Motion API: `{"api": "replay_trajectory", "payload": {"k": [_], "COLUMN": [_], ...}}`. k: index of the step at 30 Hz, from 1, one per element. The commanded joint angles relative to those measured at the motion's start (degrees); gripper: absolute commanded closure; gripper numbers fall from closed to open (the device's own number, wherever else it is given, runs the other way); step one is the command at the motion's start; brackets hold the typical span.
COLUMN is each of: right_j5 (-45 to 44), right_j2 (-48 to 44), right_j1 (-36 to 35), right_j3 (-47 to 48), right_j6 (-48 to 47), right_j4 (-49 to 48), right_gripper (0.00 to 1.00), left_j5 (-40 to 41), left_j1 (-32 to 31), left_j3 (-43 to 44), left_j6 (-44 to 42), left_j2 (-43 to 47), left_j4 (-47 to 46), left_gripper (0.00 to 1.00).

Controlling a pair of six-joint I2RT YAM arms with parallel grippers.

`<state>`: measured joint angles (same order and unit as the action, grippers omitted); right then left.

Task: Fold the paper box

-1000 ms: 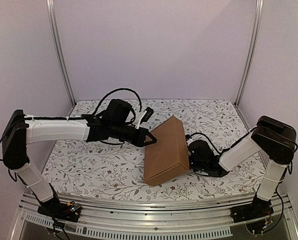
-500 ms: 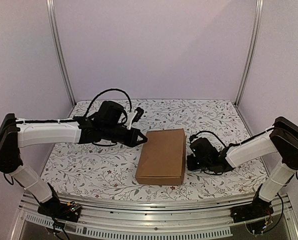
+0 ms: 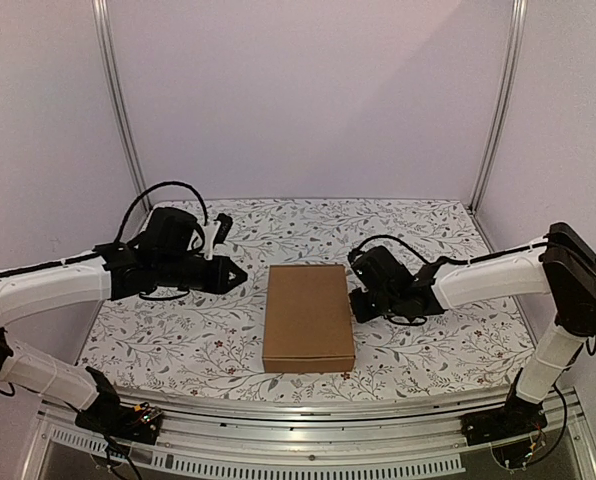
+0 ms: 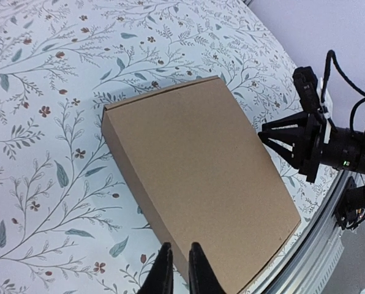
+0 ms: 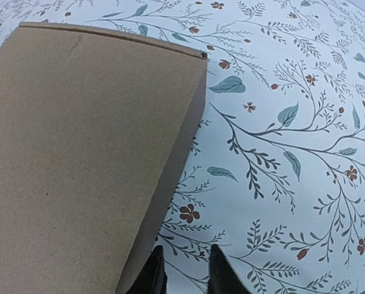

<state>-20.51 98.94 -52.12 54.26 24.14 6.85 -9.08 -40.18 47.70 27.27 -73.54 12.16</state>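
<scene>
Closed paper box (image 3: 308, 317), contents hidden; left gripper (image 4: 180, 251) and right gripper (image 5: 185, 254) flank it, jaws narrowly parted, empty. Left wrist camera catches the opposite gripper; right's doesn't.

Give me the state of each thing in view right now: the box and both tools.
paper box: closed up, lying flat on the table, held by neither tool.
left tool: jaws slightly apart, empty, off the box's left side.
right tool: jaws slightly apart, empty, close beside the box's right edge.
</scene>
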Motion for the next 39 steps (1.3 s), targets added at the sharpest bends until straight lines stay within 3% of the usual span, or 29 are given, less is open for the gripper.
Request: {"api": "replay_trajectory", "payload": {"k": [1, 5, 6, 7, 8, 10, 11, 20, 25, 32, 39], "right_j5": [-3.3, -5.6, -6.6, -7.5, -8.4, -10.3, -11.4, -25.8, -31.5, -36.1, -36.5], "right_j2": [-4.8, -9.5, -11.2, -12.2, -13.6, -16.5, -17.5, -28.8, -34.6, -43.4, -46.1], "right_j1": [-0.2, -0.2, -0.1, -0.1, -0.2, 0.0, -0.1, 0.0, -0.1, -0.1, 0.0], "right_j3": [2.9, 4.7, 5.1, 5.3, 5.5, 5.9, 6.2, 7.9, 6.5, 2.3, 1.1], "right_j6": [-3.8, -6.9, -7.6, -8.1, -8.4, -9.3, -9.6, -8.5, -8.6, -6.0, -3.0], "right_j4": [6.4, 10.3, 11.1, 11.8, 12.4, 13.8, 14.4, 19.5, 21.5, 24.6, 29.7], "right_gripper": [0.63, 0.34, 0.24, 0.06, 0.02, 0.01, 0.01, 0.01, 0.01, 0.01, 0.01], "left_j5": [4.5, 8.5, 9.7, 11.4, 12.8, 14.7, 15.7, 23.9, 24.8, 27.1, 21.6], "left_j1": [1.0, 1.1, 1.1, 1.2, 1.3, 1.5, 1.5, 1.6, 1.6, 1.6, 1.6], "left_j3": [-0.3, 1.9, 2.7, 3.6, 4.6, 6.7, 7.9, 21.0, 23.2, 17.1, 8.1], "left_j6": [-0.6, -1.1, -1.3, -1.6, -2.0, -3.0, -3.5, -7.6, -11.4, -19.5, -22.7], "left_j2": [4.8, 7.7, 8.3, 8.9, 9.3, 10.2, 10.5, 11.0, 15.3, 23.4, 28.0], "left_j4": [4.5, 8.8, 10.2, 11.3, 12.5, 14.4, 15.7, 27.4, 28.2, 23.1, 16.7], "left_gripper": [0.81, 0.55, 0.5, 0.44, 0.38, 0.03, 0.01, 0.0, 0.0, 0.0, 0.0]}}
